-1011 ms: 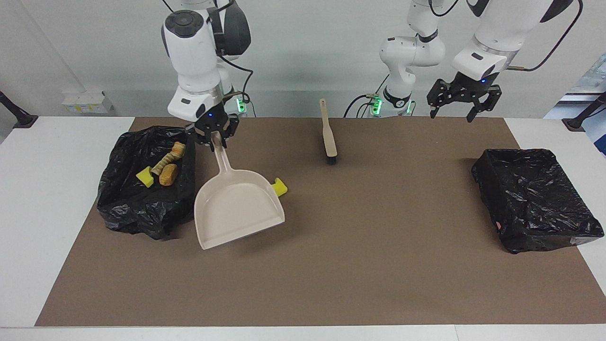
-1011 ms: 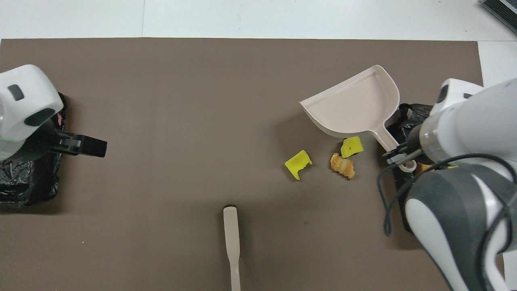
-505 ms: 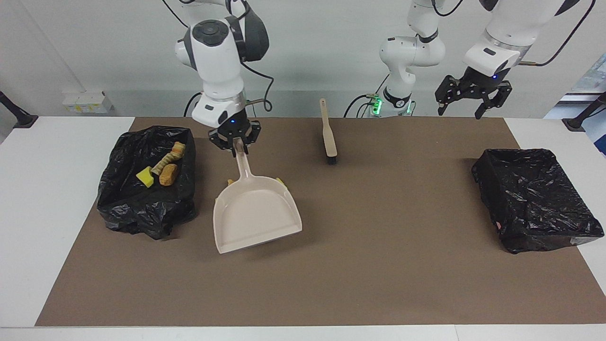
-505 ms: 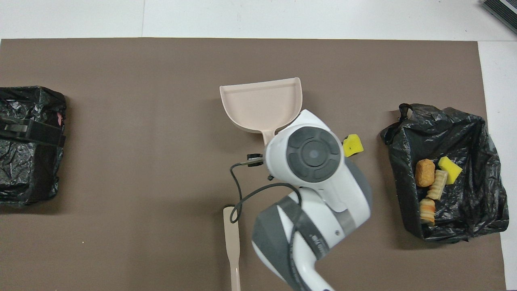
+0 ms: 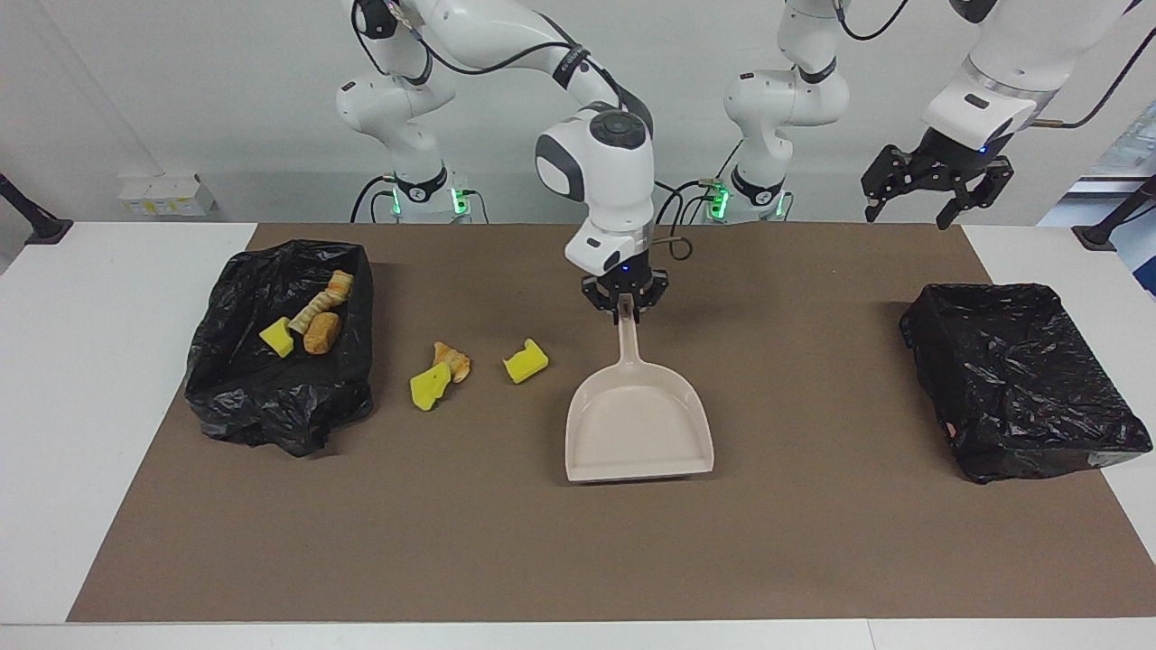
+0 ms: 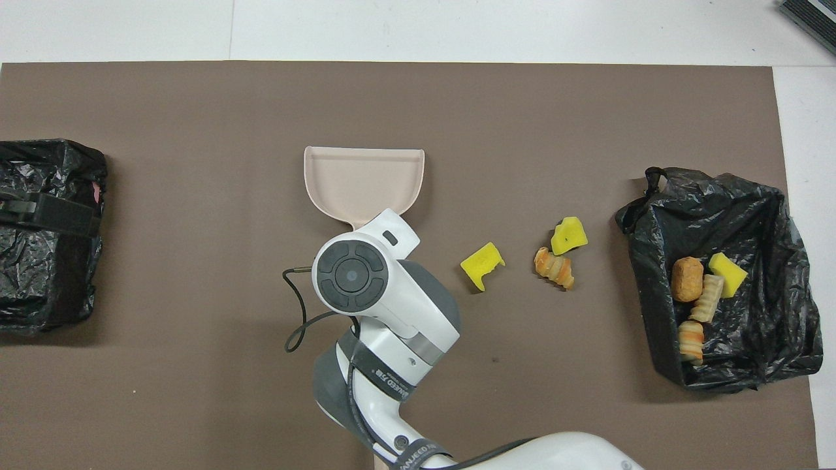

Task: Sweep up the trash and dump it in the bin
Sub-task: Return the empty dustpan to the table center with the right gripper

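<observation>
The beige dustpan [image 5: 638,424] [image 6: 364,179] lies flat in the middle of the brown mat, mouth pointing away from the robots. My right gripper [image 5: 625,305] is shut on the top of its handle; in the overhead view the arm's wrist hides it. Loose trash lies on the mat between dustpan and bin: a yellow sponge chunk [image 5: 526,361] [image 6: 483,264], a second yellow chunk [image 5: 426,386] [image 6: 568,235] and an orange bread lump [image 5: 452,361] [image 6: 554,267]. The black-bagged bin [image 5: 271,406] [image 6: 718,196] at the right arm's end holds several scraps [image 5: 321,332] [image 6: 687,279]. My left gripper [image 5: 912,212] hangs open and high.
A second black-bagged bin [image 5: 1025,379] [image 6: 46,274] stands at the left arm's end of the mat, with the left gripper over it. The right arm covers the spot where the brush lay. White tabletop borders the mat.
The right arm swung the dustpan from beside the bin to the middle of the mat and lowered it flat, no longer hiding the loose scraps in the facing view. The left gripper drifted up and toward its own end.
</observation>
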### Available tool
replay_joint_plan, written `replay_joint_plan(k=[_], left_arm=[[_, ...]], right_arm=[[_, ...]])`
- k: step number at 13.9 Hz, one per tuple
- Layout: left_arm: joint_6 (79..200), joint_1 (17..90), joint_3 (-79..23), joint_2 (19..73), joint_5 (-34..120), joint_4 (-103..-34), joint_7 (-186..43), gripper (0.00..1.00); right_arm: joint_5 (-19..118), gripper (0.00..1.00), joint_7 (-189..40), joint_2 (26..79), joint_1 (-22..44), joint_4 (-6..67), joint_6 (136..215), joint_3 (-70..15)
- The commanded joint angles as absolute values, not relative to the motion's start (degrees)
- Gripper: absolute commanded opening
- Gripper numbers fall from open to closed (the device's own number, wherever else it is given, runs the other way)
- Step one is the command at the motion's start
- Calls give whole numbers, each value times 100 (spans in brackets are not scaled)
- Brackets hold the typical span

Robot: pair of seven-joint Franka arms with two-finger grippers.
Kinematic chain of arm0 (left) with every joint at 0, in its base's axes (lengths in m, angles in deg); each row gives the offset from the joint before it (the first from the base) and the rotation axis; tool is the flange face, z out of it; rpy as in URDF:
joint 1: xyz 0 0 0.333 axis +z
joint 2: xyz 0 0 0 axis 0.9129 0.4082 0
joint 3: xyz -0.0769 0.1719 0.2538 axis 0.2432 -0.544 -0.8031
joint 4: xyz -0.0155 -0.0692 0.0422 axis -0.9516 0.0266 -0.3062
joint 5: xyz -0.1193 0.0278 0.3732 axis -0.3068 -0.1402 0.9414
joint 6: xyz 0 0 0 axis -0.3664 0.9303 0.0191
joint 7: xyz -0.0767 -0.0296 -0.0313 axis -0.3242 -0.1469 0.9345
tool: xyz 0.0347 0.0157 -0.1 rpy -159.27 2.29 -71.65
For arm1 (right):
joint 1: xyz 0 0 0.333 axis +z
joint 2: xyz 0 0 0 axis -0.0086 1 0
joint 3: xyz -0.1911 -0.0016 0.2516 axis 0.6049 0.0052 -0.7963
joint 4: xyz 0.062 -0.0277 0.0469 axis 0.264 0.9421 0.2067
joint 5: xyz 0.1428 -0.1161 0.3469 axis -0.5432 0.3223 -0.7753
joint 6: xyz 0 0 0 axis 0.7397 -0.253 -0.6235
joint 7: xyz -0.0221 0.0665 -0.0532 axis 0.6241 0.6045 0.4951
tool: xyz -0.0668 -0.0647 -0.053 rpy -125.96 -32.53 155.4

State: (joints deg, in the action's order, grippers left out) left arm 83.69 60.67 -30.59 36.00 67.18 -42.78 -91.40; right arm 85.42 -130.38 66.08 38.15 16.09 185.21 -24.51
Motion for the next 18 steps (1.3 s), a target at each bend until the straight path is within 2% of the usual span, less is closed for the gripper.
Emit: replay_joint_plan(k=[1,4,7,12,16,18], left_arm=[[8200,6116,-3031,3579,6782,-4211,-9182,100],[8182,6107,-3022,3508,6782,-4334,-9173,100],[8139,6037,-3022,3359,6782,-4536,-9173,100],[8050,6028,-3013,3324,6782,-4563,-9182,100],[8033,6028,-3013,3324,6782,-4563,-9182,100],[8033,6028,-3013,3324,6773,-4563,-9182,100]], right_arm=[[8722,100,-13255,6448,3915,1591,18355,-2472],[8608,100,-13388,5703,3958,2362,18267,-2499],[7836,100,-13396,4999,4028,3048,17680,-2534],[7133,100,-13467,4172,4512,4419,17686,-2551],[7034,100,-13502,4056,4951,5045,17739,-2560],[6886,95,-13520,4118,5048,5212,18088,-2560]])
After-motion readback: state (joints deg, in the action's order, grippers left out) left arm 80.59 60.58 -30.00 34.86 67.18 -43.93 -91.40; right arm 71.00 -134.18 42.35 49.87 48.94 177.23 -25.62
